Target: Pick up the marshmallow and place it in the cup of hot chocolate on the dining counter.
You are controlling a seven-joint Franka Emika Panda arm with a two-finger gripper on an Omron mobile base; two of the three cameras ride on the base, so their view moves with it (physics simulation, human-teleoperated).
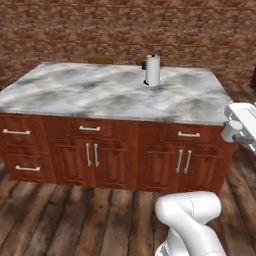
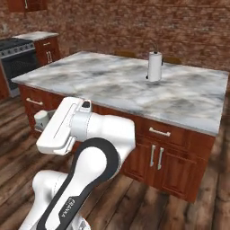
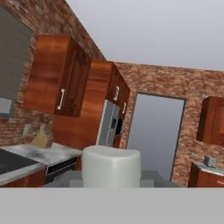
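A pale, squarish marshmallow (image 3: 111, 165) sits right in front of the hand camera, and my gripper (image 3: 111, 176) is shut on it. In the left base view the hand is at the far right, off the corner of the dining counter (image 1: 90, 90), with the marshmallow (image 1: 231, 131) at its tip. In the right base view the gripper (image 2: 41, 120) hangs low at the left, in front of the dining counter (image 2: 112, 85). A small dark shape beside the paper-towel roll may be the cup of hot chocolate (image 1: 144, 65); most of it is hidden.
A white paper-towel roll (image 1: 152, 70) stands at the back of the island top. A stove (image 2: 18, 51) and a narrow counter lie far left. The hand view looks across the room at wall cabinets (image 3: 59, 76), a fridge (image 3: 109, 124) and a doorway (image 3: 155, 131).
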